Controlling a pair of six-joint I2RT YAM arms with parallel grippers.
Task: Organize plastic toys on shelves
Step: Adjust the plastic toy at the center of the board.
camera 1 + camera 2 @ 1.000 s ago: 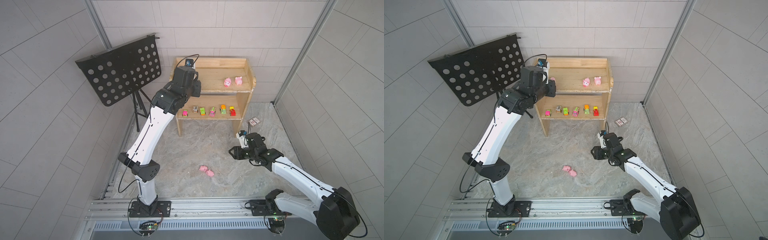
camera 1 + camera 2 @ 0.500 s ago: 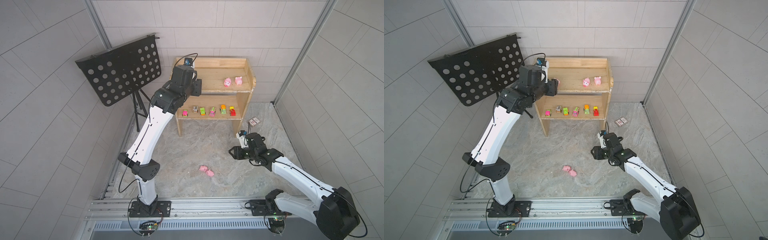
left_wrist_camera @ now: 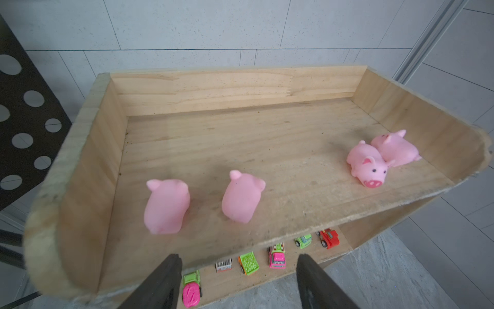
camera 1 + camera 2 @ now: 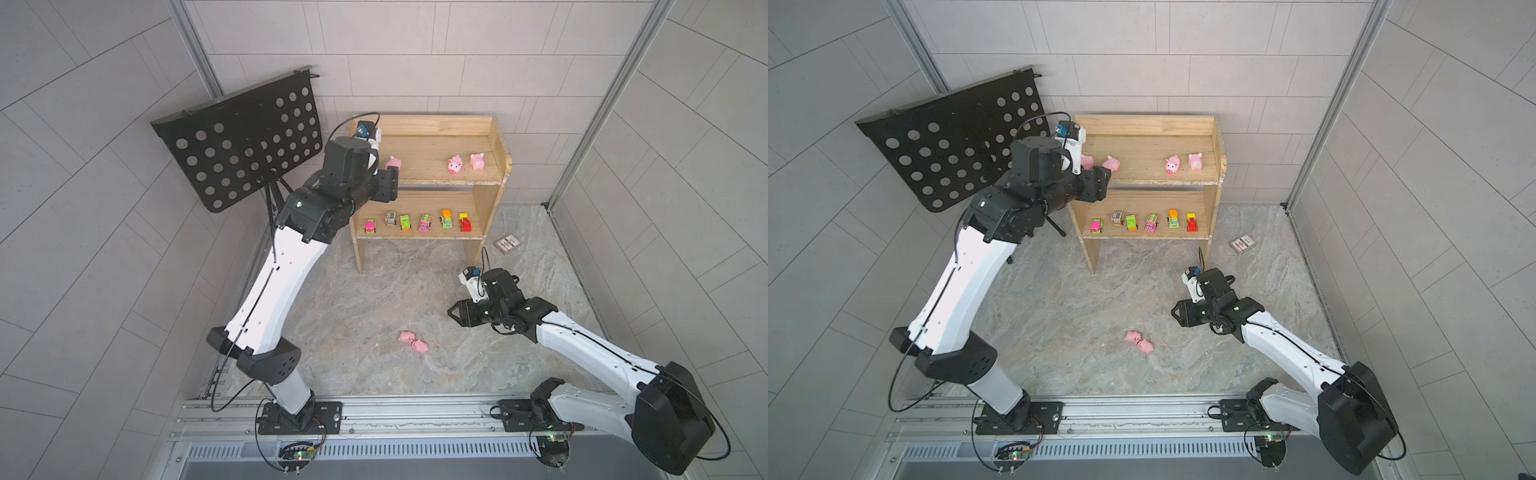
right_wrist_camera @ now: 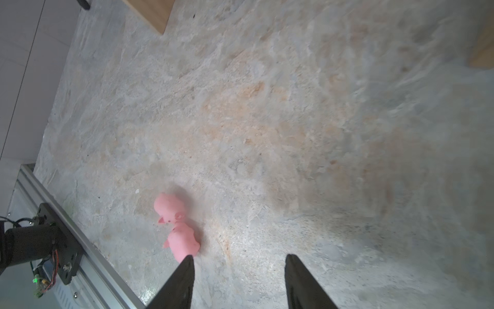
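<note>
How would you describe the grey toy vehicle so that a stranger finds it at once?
On the pale wooden shelves at the back wall, six tiny vehicles line the lower board. The grey vehicle is second from the end by the black music stand, between a pink car and a green truck; it alone is dull, not bright.

No legible text, label or number anywhere; print on the card packet (image 4: pixel 508 243) too small to read
</note>
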